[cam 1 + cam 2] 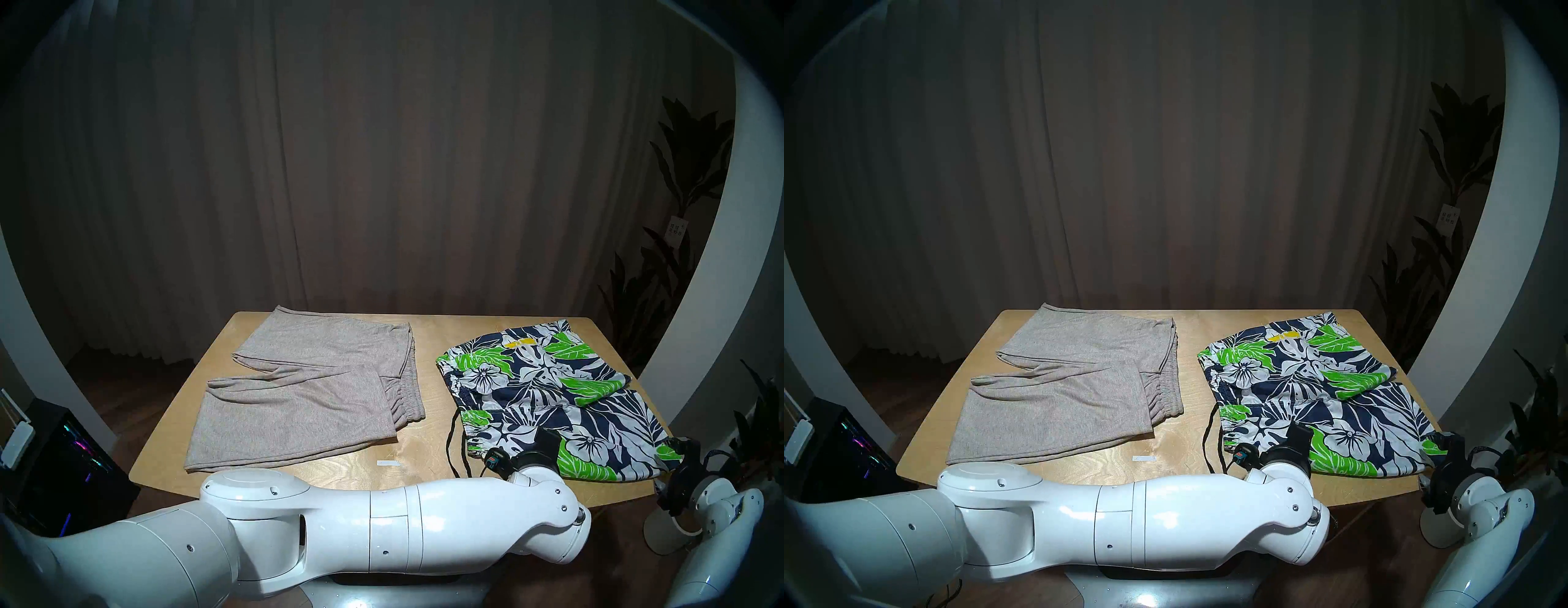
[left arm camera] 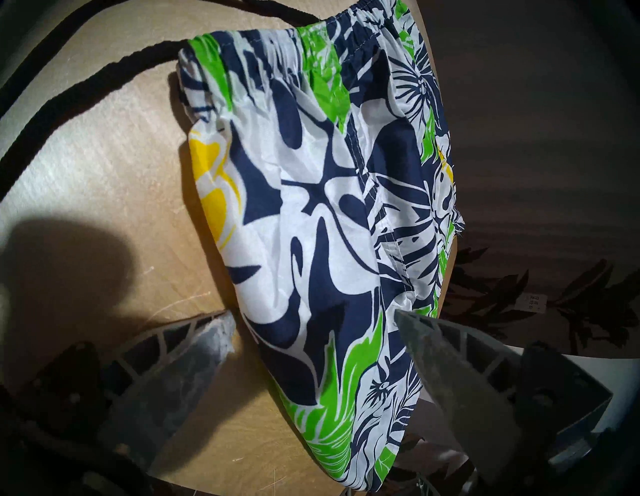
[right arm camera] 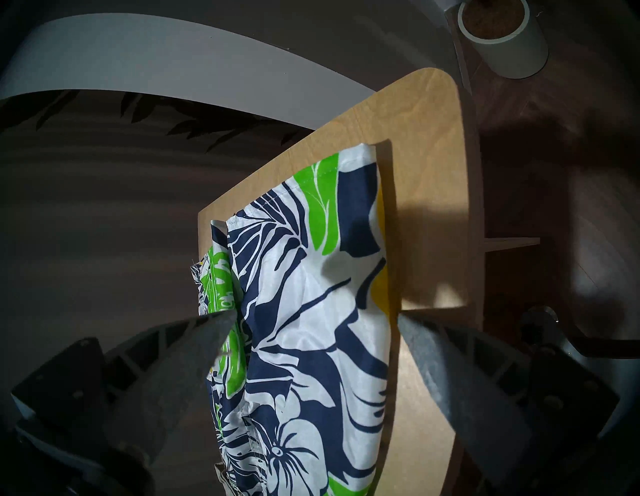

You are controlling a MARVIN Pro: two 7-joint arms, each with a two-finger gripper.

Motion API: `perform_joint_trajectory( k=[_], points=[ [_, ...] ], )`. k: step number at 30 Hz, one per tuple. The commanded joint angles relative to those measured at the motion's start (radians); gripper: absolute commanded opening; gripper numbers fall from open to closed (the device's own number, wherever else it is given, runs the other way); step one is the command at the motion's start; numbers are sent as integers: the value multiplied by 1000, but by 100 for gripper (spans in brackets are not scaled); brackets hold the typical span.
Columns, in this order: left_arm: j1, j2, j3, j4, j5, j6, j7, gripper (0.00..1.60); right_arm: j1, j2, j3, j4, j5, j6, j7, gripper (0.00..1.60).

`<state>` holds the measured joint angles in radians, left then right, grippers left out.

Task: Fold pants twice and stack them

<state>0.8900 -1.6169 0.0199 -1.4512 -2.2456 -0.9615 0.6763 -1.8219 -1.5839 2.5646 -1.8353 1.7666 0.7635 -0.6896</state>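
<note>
Head views: plain grey-beige knit pants lie folded on the wooden table, left of navy, white and green floral shorts. Left wrist view: left gripper spread wide above the shorts' near side edge, gripping nothing. Right wrist view: right gripper equally wide over their leg hem, empty.

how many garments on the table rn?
2. Grey-beige pants lie on the table's left half; floral shorts lie on the right half, by both arms. No stack yet; none looks hidden.

Nothing legible: the small white tag on the plant is too blurred to read.
</note>
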Motion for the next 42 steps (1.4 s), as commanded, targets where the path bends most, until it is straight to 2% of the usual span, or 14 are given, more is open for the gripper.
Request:
perform_joint_trajectory(
  k=[1, 18, 27, 33, 34, 35, 38, 39, 41, 42],
  points=[
    [7, -11, -6, 20, 0, 2, 6, 160, 31, 31, -9, 15, -3, -9, -12, 160],
    [47, 12, -42, 36, 13, 2, 4, 160, 73, 65, -42, 69, -4, -28, -58, 160],
    [65, 25, -57, 40, 45, 2, -16, 160, 81, 72, -56, 86, -9, -33, -75, 160],
    [79, 34, -69, 44, 58, 2, -30, 130, 84, 75, -63, 92, -14, -35, -87, 113],
    [82, 36, -72, 44, 58, 2, -32, 116, 85, 75, -64, 92, -15, -35, -88, 86],
    [84, 38, -73, 45, 60, 2, -34, 114, 86, 75, -66, 93, -17, -36, -91, 80],
    [90, 43, -78, 46, 64, 2, -39, 77, 90, 78, -71, 96, -20, -36, -99, 75],
    [92, 45, -81, 47, 66, 2, -41, 72, 91, 78, -73, 95, -22, -37, -102, 72],
    [96, 48, -84, 47, 67, 2, -44, 61, 93, 79, -75, 94, -24, -38, -105, 62],
    [99, 49, -86, 47, 69, 2, -46, 53, 95, 80, -77, 92, -24, -38, -108, 47]
  ],
)
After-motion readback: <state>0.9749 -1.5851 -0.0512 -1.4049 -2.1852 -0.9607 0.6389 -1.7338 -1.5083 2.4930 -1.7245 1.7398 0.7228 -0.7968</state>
